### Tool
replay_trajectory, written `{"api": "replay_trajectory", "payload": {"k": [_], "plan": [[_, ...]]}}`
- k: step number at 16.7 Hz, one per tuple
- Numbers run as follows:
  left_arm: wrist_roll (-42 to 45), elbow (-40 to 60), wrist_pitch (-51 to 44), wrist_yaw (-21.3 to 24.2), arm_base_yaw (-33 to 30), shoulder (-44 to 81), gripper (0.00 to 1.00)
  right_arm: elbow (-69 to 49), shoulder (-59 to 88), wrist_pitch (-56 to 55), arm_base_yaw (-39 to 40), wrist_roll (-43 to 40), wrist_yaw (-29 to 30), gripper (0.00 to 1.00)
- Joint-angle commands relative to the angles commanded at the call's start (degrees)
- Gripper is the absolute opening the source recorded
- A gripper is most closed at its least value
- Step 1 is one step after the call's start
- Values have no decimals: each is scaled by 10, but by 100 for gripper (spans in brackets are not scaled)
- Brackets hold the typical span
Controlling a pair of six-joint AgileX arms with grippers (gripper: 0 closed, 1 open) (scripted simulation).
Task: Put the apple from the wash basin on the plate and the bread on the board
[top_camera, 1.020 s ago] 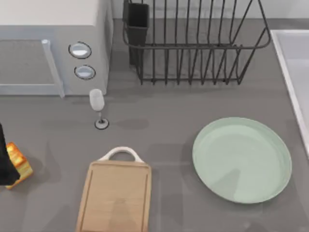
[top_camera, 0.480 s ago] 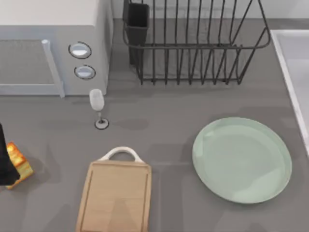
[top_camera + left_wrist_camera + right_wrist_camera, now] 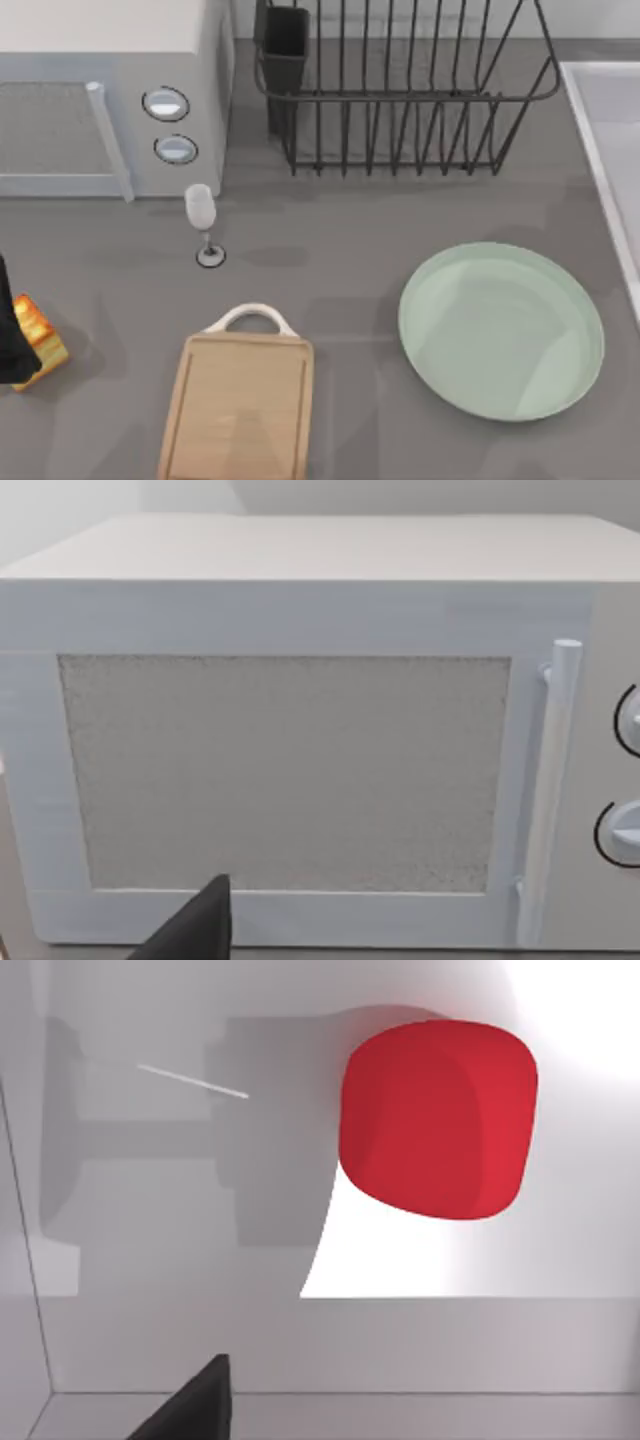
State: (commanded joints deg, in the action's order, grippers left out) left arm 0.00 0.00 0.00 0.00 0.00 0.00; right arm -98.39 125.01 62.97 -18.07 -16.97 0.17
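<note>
The red apple (image 3: pixel 437 1118) lies on the pale floor of the wash basin (image 3: pixel 150 1260), right under my right wrist. One dark finger (image 3: pixel 200 1408) of my right gripper hangs well above it, and that gripper is open and holds nothing. The basin's white rim (image 3: pixel 598 170) runs along the table's right edge. The mint-green plate (image 3: pixel 500 330) sits bare at the right front. The wooden board (image 3: pixel 238 405) lies bare at the front middle. The bread (image 3: pixel 40 338) rests at the far left edge, right beside my open left gripper (image 3: pixel 8 330). The bread is not between its fingers.
A white microwave (image 3: pixel 100 90) fills the back left, and the left wrist faces its door (image 3: pixel 300 730). A black wire dish rack (image 3: pixel 400 100) stands at the back middle. A small wine glass (image 3: pixel 202 215) stands between the microwave and the board.
A faint shadow on the plate has drifted toward its right side. The bread, the board and my left gripper have stayed where they were.
</note>
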Motion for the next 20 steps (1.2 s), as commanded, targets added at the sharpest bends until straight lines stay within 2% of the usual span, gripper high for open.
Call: {"api": "replay_trajectory", "payload": {"k": [9,20], "plan": [[0,0,0,0,0,0,100,5,15,-16,2,-1,1,100],[0,0,0,0,0,0,100,99,146,-242,-1,1,2,100]]}}
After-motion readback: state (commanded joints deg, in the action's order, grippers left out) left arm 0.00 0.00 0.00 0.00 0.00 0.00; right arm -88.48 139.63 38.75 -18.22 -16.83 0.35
